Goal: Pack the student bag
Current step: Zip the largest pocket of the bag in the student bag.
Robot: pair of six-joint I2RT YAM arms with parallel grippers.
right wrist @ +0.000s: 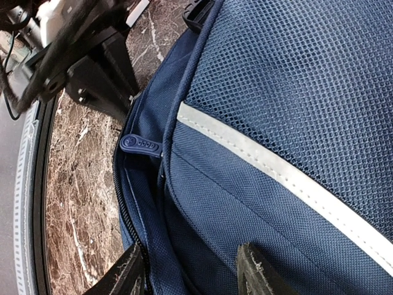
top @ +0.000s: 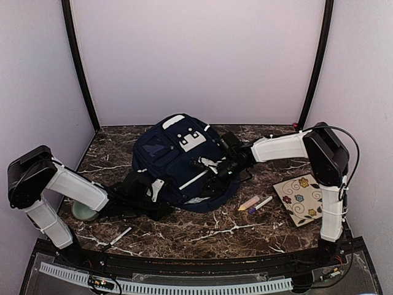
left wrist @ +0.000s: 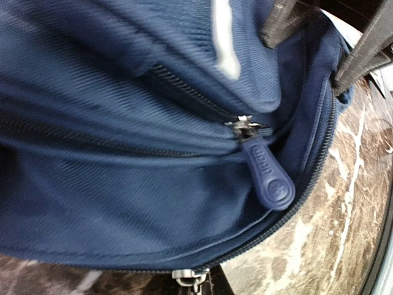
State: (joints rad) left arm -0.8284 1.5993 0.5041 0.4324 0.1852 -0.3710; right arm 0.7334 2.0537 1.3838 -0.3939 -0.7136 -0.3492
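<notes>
zipper pull (left wrist: 268, 174) on the student bag (left wrist: 123, 203) bears blurred lettering, maybe a brand.

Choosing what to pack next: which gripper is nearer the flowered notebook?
Right. The right gripper is at the student bag's right side, the flowered notebook further right; the left gripper is at the bag's left.

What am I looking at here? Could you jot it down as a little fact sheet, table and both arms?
Main item: student bag, navy with white trim, lying on the marble table
Left fingers: shut at the bag's left edge; what they pinch is hidden
Right fingers: open at the bag's right side
Zipper pull: blue, not held
Loose items, right: flowered card, pink stick, white pen
Loose item, left: pale round object
</notes>
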